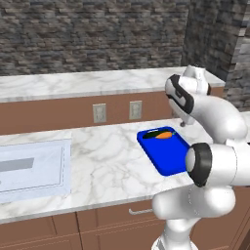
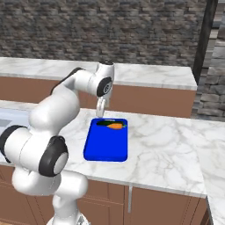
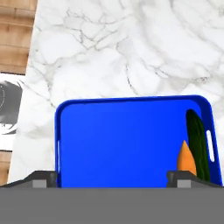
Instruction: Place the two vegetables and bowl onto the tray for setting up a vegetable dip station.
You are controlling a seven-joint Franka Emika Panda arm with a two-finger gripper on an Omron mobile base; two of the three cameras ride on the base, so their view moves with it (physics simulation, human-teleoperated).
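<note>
The blue tray (image 1: 168, 157) (image 2: 105, 146) (image 3: 122, 140) lies on the marble counter. At its far end, by the slot handle, the orange carrot (image 1: 166, 135) (image 2: 116, 126) (image 3: 187, 160) rests against the slim dark green vegetable (image 1: 150, 134) (image 2: 104, 123) (image 3: 197, 138). My gripper (image 1: 184, 122) (image 2: 100, 113) (image 3: 113, 177) hangs high above the tray's middle, pointing down. Its fingertips (image 3: 43, 177) stand wide apart, open and holding nothing. The red bowl is out of view.
A sink (image 1: 29, 168) (image 3: 8, 109) is set into the counter to the left of the tray. Two wall outlets (image 1: 99, 113) sit on the wooden backsplash below a raised marble ledge (image 2: 149, 74). Bare marble (image 2: 167, 140) stretches right of the tray.
</note>
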